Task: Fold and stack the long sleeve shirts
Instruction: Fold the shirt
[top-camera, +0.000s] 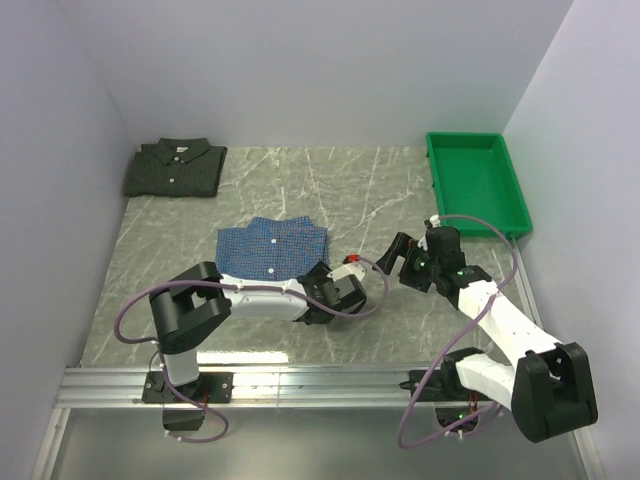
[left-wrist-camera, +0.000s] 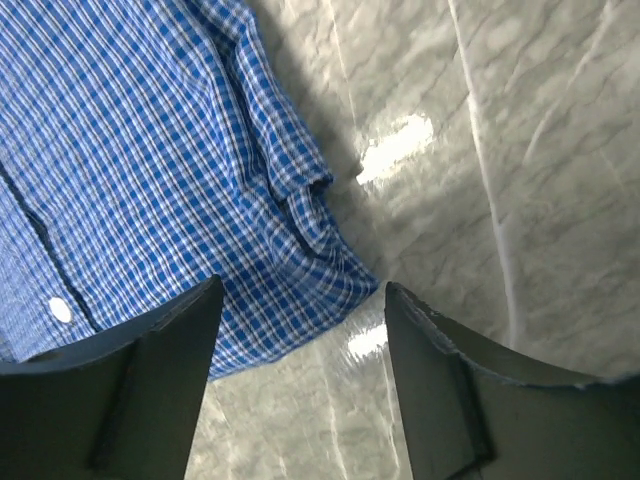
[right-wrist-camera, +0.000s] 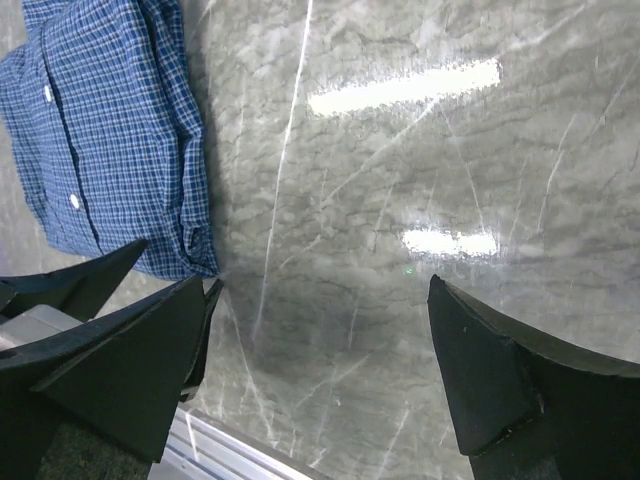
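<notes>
While both claws stand released, the left gripper (left-wrist-camera: 302, 292) has a corner of the folded blue check shirt (top-camera: 272, 248) just ahead. It should probably pinch every layer so the fold survives the carry to the dark check shirt (top-camera: 175, 167) far ahead-left. Glossy marble table (top-camera: 380, 200) lies under the right gripper (right-wrist-camera: 318, 283), white walls (top-camera: 300, 70), green tray (top-camera: 478, 180) behind it.

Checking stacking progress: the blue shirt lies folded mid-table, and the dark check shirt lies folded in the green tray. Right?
Not quite. The top external view shows the dark check shirt folded on the table at its far left corner, not in the green tray. The blue shirt does lie folded mid-table.
</notes>
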